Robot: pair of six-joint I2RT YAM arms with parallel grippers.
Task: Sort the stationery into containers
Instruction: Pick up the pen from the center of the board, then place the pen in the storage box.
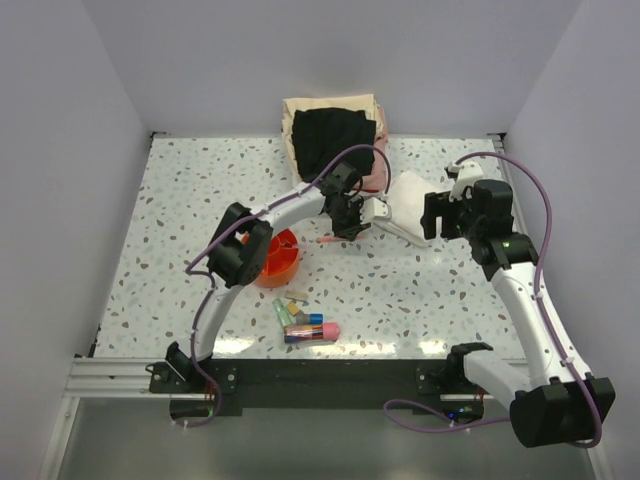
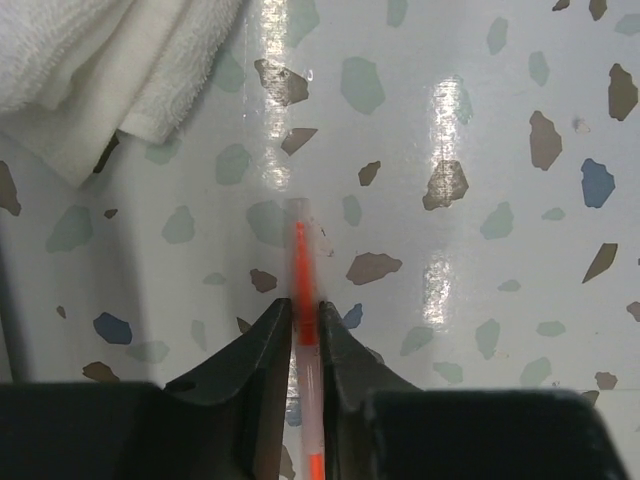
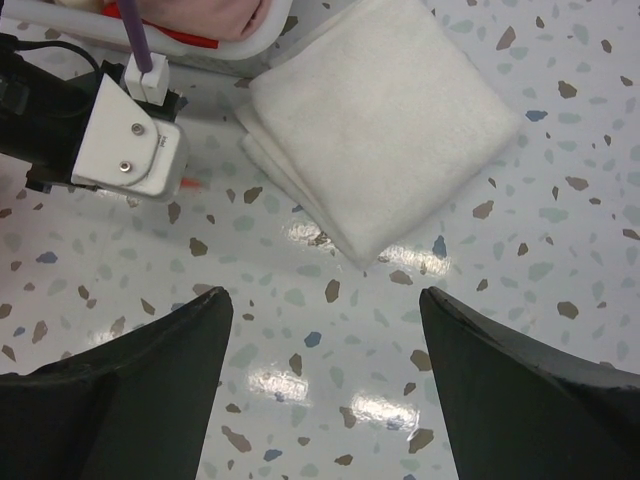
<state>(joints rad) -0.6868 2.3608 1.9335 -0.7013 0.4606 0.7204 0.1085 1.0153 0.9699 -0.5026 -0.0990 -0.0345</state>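
Observation:
A thin white pen with an orange part point(image 2: 301, 260) lies on the speckled table, and my left gripper point(image 2: 305, 315) is shut on it, both fingers pressed against its sides. From above, that gripper point(image 1: 345, 222) is at mid-table with the pen point(image 1: 328, 241) poking out to its left. The round orange tray point(image 1: 278, 258) sits left of it, partly hidden by the left arm. Several other stationery pieces point(image 1: 305, 325) lie near the front edge. My right gripper point(image 3: 325, 300) hangs open over bare table, nothing between its fingers.
A folded white cloth point(image 3: 385, 120) lies just beyond the right gripper and right of the left gripper point(image 1: 405, 195). A white basket of dark and pink clothes point(image 1: 335, 125) stands at the back. The left wrist's white camera block point(image 3: 130, 145) shows in the right wrist view.

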